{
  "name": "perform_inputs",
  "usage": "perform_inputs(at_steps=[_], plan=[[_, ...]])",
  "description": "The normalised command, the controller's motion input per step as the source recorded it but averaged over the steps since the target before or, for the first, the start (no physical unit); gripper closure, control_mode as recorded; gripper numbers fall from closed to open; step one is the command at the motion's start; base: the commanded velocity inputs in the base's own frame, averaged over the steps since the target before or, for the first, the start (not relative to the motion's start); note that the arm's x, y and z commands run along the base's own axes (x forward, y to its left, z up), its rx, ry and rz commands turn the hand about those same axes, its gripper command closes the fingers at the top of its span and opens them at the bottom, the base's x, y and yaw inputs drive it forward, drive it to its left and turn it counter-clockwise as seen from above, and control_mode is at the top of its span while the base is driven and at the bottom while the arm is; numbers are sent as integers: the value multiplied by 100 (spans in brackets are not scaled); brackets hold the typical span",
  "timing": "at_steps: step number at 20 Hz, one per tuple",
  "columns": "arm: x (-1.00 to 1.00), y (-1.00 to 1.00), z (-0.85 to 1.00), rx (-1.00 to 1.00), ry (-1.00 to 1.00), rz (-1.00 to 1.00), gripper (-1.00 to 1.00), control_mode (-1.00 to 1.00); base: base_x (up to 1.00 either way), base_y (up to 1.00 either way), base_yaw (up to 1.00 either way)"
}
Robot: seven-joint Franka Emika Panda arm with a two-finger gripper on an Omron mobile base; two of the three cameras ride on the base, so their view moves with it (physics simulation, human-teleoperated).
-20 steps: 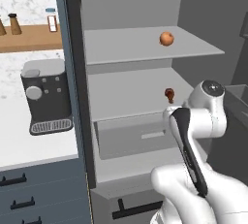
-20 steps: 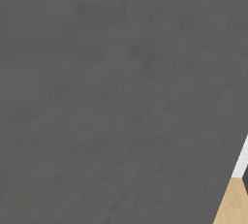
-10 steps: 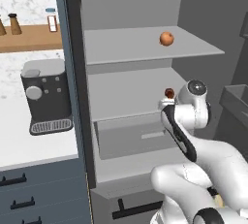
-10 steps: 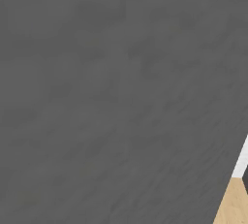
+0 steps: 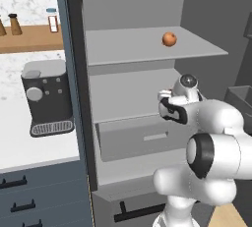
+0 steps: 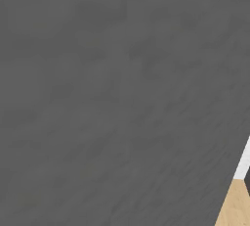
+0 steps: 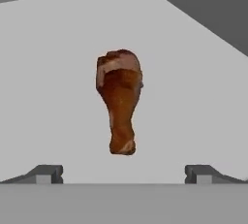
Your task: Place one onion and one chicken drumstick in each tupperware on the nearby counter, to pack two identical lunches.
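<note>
Hand view shows a chicken drumstick ahead of the spread pincer; left base view shows an onion.

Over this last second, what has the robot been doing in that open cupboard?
The white arm has swung up and into the middle shelf, bringing its claw, wide open, towards the brown chicken drumstick lying there; nothing is gripped yet. The round orange-brown onion on the top shelf and the black coffee machine stayed put.
</note>
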Motion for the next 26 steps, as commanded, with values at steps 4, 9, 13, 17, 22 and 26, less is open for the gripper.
perform_inputs(at_steps=[4,9,13,17,22,26], plan=[[83,-22,-25,0,6,0,-100,-100,0,0,0],[69,-11,-36,0,7,0,-100,-100,0,0,0],[61,0,-57,0,11,0,100,-100,0,0,0],[7,0,-94,0,17,0,100,-100,0,0,0],[-80,0,-80,0,8,-3,100,-100,0,0,0],[-100,3,-8,0,-3,0,100,-100,0,0,0]])
